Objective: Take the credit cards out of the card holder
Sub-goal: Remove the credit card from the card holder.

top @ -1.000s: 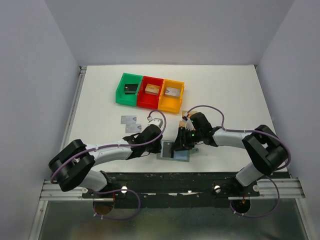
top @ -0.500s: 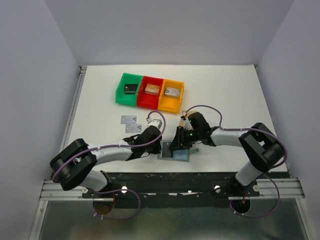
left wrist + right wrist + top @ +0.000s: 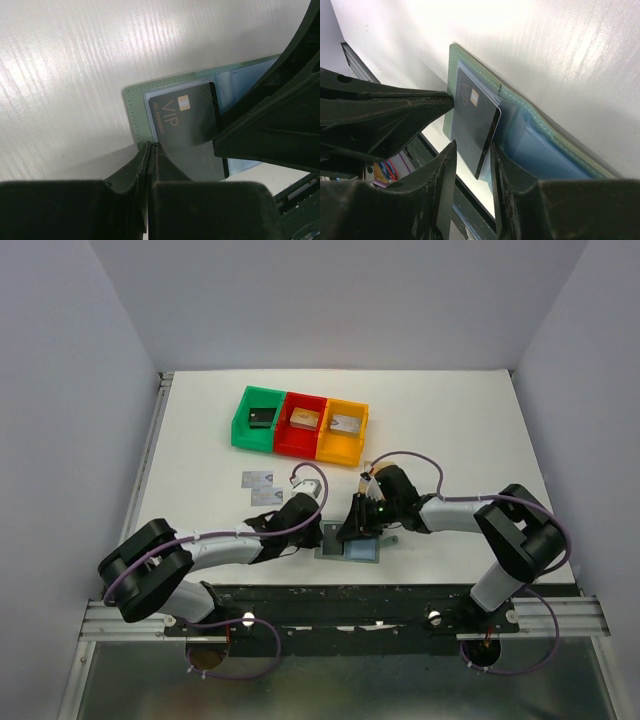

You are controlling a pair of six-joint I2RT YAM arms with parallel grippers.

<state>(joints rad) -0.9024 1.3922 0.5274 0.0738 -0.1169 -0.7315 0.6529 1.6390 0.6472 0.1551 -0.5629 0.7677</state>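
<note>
The card holder (image 3: 362, 551) lies open near the table's front edge, its grey-green rim (image 3: 131, 102) and pale blue pockets (image 3: 540, 150) showing. A black credit card (image 3: 187, 120) marked VIP sticks partly out of a pocket, its free corner (image 3: 479, 150) lifted. My right gripper (image 3: 472, 145) straddles that corner with a gap left on either side; in the top view the right gripper (image 3: 357, 530) sits over the holder. My left gripper (image 3: 150, 145) is shut, its tips pinching the holder's left rim; from above the left gripper (image 3: 318, 529) is at the holder's left side. Two silvery credit cards (image 3: 260, 487) lie on the table behind the left arm.
Green (image 3: 238, 425), red (image 3: 302, 444) and orange (image 3: 340, 450) bins stand in a row at the back, each with a small block inside. A small tan item (image 3: 370, 469) lies beside the right arm. The table's front rail (image 3: 340, 605) is close in front of the holder.
The right gripper has edged left over the holder and its jaws have narrowed round the black card. The left jaws have stayed shut at the holder's rim.
</note>
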